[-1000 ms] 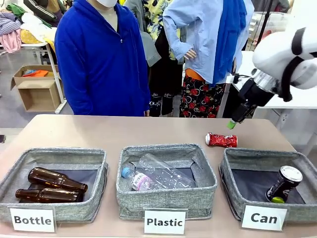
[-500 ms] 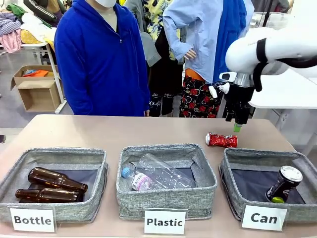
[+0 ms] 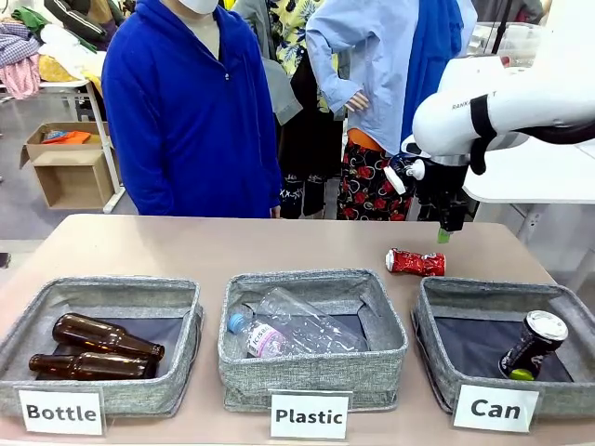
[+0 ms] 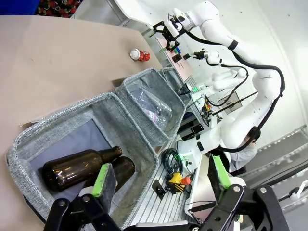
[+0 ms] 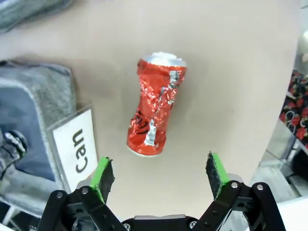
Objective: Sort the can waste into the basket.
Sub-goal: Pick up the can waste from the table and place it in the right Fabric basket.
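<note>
The right gripper (image 5: 160, 177), fingers spread and empty, hangs above the crushed red can (image 3: 416, 263) lying on the table (image 3: 186, 246) behind the "Can" basket (image 3: 437, 358), where the black can (image 3: 533, 345) leans. The left gripper (image 4: 161, 177), also spread, is held off to the side.

Three bins line the counter's (image 3: 279, 243) near edge: Bottle bin (image 3: 100, 307) left, Plastic bin (image 3: 311, 288) middle, Can bin (image 3: 437, 321) right. A slim can (image 3: 532, 346) leans inside the Can bin. The crushed can (image 3: 416, 263) lies just beyond it, under the right tool (image 3: 444, 234).
</note>
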Controlling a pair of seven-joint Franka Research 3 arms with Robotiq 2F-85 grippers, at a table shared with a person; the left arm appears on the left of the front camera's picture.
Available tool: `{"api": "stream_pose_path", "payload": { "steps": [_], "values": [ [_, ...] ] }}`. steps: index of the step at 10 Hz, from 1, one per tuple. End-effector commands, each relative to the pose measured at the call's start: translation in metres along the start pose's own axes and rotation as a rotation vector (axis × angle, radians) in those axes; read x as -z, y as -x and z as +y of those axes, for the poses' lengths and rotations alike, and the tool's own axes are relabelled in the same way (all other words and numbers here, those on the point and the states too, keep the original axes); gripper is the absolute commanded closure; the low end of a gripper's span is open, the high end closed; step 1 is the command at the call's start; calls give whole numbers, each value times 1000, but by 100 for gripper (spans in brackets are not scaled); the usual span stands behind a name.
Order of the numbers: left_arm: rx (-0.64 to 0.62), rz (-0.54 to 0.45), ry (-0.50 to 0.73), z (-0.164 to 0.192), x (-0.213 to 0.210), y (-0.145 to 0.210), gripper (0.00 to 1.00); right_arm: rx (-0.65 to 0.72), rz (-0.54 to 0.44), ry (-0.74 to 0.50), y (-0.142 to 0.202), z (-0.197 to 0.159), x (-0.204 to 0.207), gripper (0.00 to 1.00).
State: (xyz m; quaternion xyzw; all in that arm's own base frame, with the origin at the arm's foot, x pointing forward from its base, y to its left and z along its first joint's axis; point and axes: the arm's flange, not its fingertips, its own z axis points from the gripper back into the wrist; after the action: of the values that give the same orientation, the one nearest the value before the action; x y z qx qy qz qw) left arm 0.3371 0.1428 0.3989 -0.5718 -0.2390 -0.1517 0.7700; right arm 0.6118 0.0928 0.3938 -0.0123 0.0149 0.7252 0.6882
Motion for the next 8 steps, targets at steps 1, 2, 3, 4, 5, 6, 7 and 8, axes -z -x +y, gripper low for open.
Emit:
{"api": "stream_pose_path", "payload": {
  "steps": [1, 2, 3, 4, 5, 6, 7, 8],
  "values": [
    [-8, 2, -9, -3, 1, 2, 0, 118, -76, 8, -12, 3, 16, 0],
    [-8, 2, -9, -3, 1, 2, 0, 138, -107, -4, -15, 5, 28, 0],
    [-8, 2, -9, -3, 1, 2, 0, 176, -125, -27, -17, 3, 40, 0],
    [-8, 2, -9, -3, 1, 2, 0, 211, -131, -31, -19, 0, 52, 0],
    [-8, 2, -9, -3, 1, 2, 0, 237, -131, -29, -20, -5, 66, 0],
    [-8, 2, -9, -3, 1, 2, 0, 258, -120, -32, -19, -10, 78, 0],
    [-8, 2, -9, -3, 1, 2, 0, 261, -114, -76, -17, -13, 87, 0],
    [-8, 2, -9, -3, 1, 2, 0, 282, -101, -68, -13, -14, 92, 0]
  ]
}}
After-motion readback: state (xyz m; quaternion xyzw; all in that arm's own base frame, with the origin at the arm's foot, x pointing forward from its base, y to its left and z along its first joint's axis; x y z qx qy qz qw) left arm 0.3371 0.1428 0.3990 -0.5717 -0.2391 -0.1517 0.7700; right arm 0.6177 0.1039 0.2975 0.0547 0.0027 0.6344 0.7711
